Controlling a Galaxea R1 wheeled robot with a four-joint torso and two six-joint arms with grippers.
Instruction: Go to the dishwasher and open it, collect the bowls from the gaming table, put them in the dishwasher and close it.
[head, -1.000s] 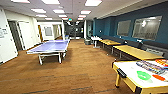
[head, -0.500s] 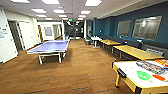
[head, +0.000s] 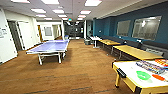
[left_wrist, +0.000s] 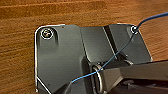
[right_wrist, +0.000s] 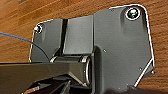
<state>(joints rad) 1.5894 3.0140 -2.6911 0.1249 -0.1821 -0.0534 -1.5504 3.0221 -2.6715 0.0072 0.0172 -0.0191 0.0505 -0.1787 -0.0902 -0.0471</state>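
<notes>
Brown wood-look floor runs down a long room with teal walls on the right and white ceiling lights. Largest on it is a blue ping-pong table at mid-left; yellow-topped tables line the right wall.

Nearest, at lower right, stands the gaming table, white-topped with yellow legs. On it lie the bowls: a green one and, just beside it toward the right edge, an orange-red one. Striped boxes sit behind them.

Both wrist views look down on bare floor, so the arms seem to hang idle. I cannot tell whether either pincer is open or closed.

My reading: the robot is driving up to collect the bowls. Reaching them calls for turning right and closing in on the white top.
</notes>
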